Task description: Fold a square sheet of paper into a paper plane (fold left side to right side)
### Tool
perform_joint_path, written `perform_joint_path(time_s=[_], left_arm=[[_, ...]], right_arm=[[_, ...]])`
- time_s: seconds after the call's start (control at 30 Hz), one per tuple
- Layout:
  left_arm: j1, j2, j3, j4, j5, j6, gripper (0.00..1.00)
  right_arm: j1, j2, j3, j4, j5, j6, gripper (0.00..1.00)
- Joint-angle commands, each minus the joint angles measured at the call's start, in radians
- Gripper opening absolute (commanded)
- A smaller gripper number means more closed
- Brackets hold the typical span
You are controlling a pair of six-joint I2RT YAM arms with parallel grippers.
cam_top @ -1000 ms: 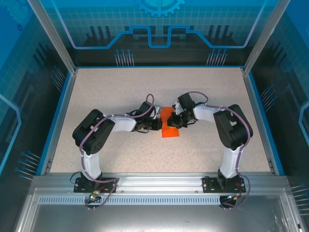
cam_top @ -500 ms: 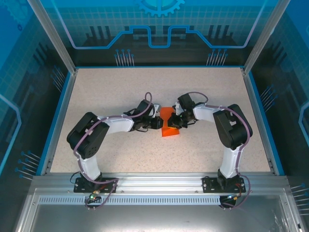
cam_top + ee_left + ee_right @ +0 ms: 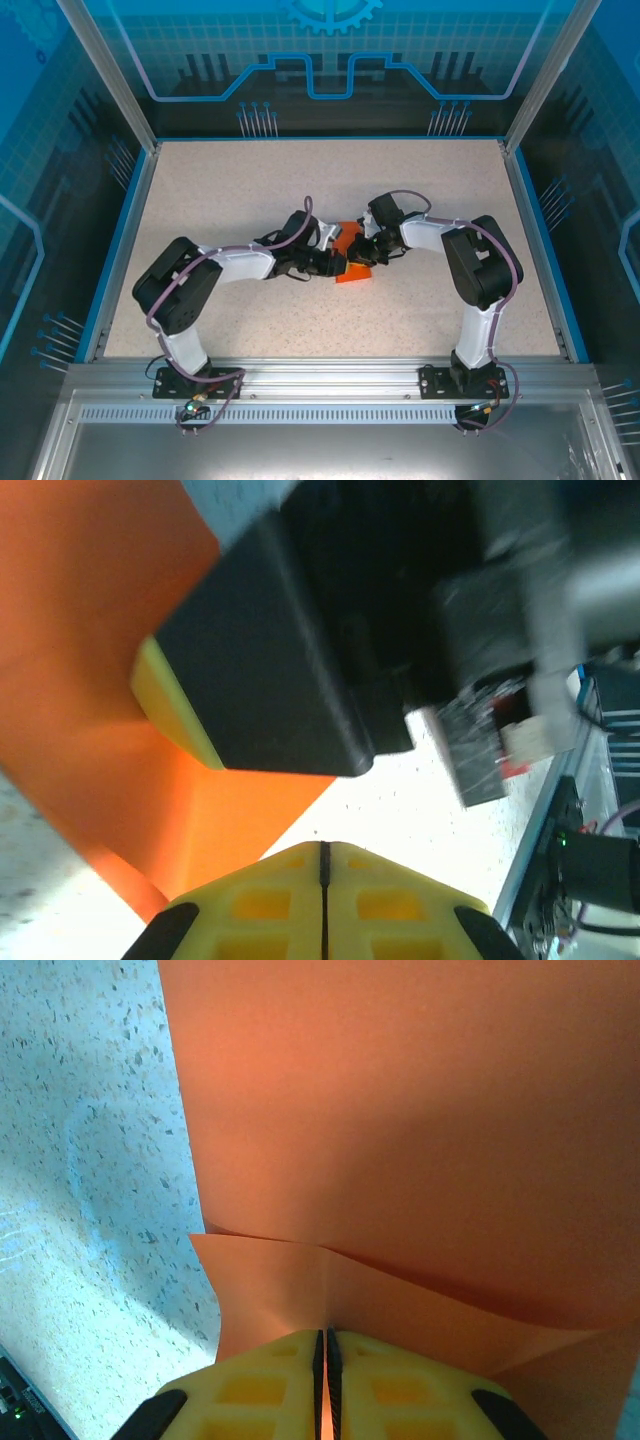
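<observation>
The square sheet of paper (image 3: pixel 356 272) is bright orange and lies mid-table, between the two grippers. It shows as bent, overlapping layers with a crease (image 3: pixel 400 1110), not as a pointed paper plane. My right gripper (image 3: pixel 366 252) is shut on its edge, and orange shows between the yellow fingertips (image 3: pixel 325 1335). My left gripper (image 3: pixel 340 266) reaches over the sheet's left part. Its jaws (image 3: pixel 323 848) are shut with nothing between them. The orange paper (image 3: pixel 90 680) rises to the left of those tips. A black-and-yellow finger (image 3: pixel 260 680) of the other gripper sits close ahead.
The speckled beige tabletop (image 3: pixel 230 190) has blue raised borders on its left (image 3: pixel 118 230) and right (image 3: pixel 540 240) sides. Both arm bases stand on the metal rail (image 3: pixel 320 380) at the near edge. The two wrists nearly touch over the paper.
The left arm has stretched to the right, and its gripper now covers the paper's left part. The visible orange area has shrunk. The right gripper keeps its hold in the same place.
</observation>
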Motion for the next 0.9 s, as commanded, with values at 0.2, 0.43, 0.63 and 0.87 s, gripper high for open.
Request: perform_joint_path(time_s=[0.2, 0.43, 0.63, 0.87], left_arm=[[-0.016, 0.079, 0.031, 0.001, 0.037, -0.014, 0.07], [-0.016, 0.091, 0.038, -0.037, -0.014, -0.007, 0.08], [-0.016, 0.1, 0.044, -0.075, -0.054, -0.002, 0.08], [-0.016, 0.104, 0.046, -0.099, -0.087, -0.001, 0.07]], right_arm=[[0.001, 0.02, -0.019, -0.039, 0.007, -0.001, 0.13], [0.002, 0.018, -0.02, -0.04, 0.007, -0.003, 0.13], [0.002, 0.018, -0.02, -0.042, 0.008, -0.006, 0.13], [0.002, 0.018, -0.019, -0.043, 0.009, -0.006, 0.13]])
